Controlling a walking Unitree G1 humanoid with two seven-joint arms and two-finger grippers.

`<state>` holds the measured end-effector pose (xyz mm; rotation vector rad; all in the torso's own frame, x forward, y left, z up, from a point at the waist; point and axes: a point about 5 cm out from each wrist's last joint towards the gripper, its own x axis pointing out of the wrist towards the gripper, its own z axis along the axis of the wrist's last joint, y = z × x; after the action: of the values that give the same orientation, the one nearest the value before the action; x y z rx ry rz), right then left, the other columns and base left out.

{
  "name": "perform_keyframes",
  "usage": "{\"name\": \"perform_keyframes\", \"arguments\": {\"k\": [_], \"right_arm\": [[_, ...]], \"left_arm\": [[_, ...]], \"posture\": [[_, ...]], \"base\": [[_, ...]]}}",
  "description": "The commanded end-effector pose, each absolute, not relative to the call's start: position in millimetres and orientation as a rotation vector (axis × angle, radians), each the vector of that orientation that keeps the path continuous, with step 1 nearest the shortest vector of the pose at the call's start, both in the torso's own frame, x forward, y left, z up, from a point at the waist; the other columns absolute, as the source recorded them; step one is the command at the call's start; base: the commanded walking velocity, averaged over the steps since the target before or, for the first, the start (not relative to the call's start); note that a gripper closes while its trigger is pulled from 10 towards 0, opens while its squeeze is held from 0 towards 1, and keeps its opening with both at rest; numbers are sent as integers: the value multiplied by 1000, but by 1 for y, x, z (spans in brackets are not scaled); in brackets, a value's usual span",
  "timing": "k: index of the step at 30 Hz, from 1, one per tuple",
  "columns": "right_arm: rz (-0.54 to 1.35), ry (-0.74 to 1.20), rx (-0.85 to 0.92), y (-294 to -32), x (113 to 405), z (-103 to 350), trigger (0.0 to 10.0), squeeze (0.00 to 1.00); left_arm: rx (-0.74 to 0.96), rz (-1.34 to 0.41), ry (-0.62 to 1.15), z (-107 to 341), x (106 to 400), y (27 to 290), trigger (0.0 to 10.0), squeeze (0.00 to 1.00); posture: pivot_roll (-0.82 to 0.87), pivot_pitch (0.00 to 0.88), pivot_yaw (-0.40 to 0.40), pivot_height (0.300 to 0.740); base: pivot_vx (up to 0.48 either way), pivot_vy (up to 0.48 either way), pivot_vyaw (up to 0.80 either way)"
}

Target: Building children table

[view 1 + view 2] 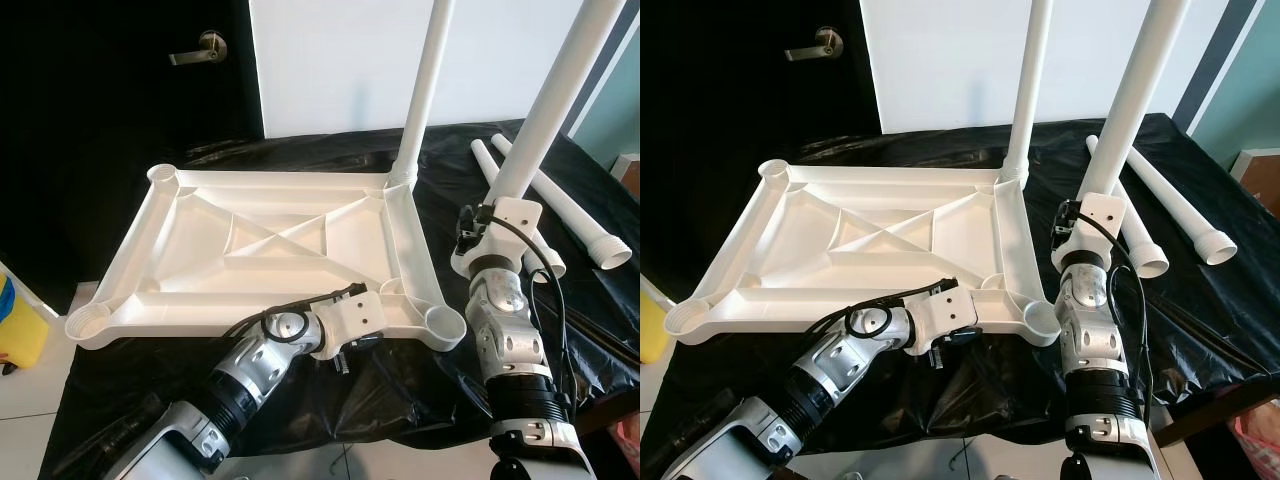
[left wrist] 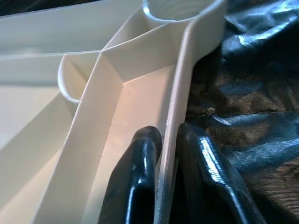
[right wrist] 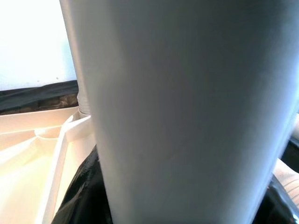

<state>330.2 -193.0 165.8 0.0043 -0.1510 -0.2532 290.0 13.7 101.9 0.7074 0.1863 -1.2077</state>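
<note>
The white tabletop (image 1: 270, 255) lies upside down on black plastic sheeting (image 1: 400, 400), ribs and corner sockets facing up. The left gripper (image 2: 166, 140) has its jaws nearly closed on the near rim of the tabletop: one black finger (image 2: 135, 177) sits inside the rim wall, the other outside against the sheeting, and the thin wall stands pinched between them. Just ahead of these jaws is the near right corner socket (image 1: 443, 325), open and unfilled.

The right gripper (image 1: 510, 215) is up beside that corner, its jaws wrapped around a white leg (image 1: 555, 95) held tilted (the fingers themselves are hidden behind the tube, so how tightly they close cannot be told). Beyond those jaws, another leg (image 1: 425, 90) stands upright in the far right socket. Two more legs (image 1: 570, 215) lie on the sheeting to the outer side of the right gripper.
</note>
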Motion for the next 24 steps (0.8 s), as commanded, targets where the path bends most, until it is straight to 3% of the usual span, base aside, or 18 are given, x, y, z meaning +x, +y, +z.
{"name": "perform_keyframes", "arguments": {"k": [1, 2, 3, 4, 9, 10, 24], "right_arm": [[-240, -171, 13, -190, 332, 170, 10000, 0], [-203, -166, 14, -186, 331, 168, 10000, 0], [-203, -166, 14, -186, 331, 168, 10000, 0], [-153, -166, 5, -182, 328, 166, 10000, 0], [-72, -176, 3, -174, 323, 165, 10000, 0], [-50, -194, 5, -175, 320, 166, 10000, 0], [-25, -240, -8, -181, 301, 164, 10000, 0]], "left_arm": [[736, -1097, 209, 99, 300, 28, 10000, 0], [726, -1083, 210, 101, 302, 29, 10000, 443], [726, -1083, 210, 101, 302, 29, 10000, 443], [676, -1086, 200, 105, 302, 28, 10000, 1000], [599, -1090, 172, 115, 301, 27, 10000, 1000], [529, -1110, 146, 122, 299, 26, 10000, 0], [364, -1161, -36, 144, 283, 21, 10000, 0]], "posture": [[-26, 0, -2, 740], [-25, 0, -4, 740], [-25, 0, -4, 740], [-25, 0, -6, 740], [-26, 0, -8, 740], [-23, 0, -16, 740], [-21, 4, -26, 740]], "base": [[0, 0, 0], [0, 0, 0], [0, 0, 0], [0, 0, 0], [0, 0, 0], [0, 0, 0], [0, 0, 0]]}}
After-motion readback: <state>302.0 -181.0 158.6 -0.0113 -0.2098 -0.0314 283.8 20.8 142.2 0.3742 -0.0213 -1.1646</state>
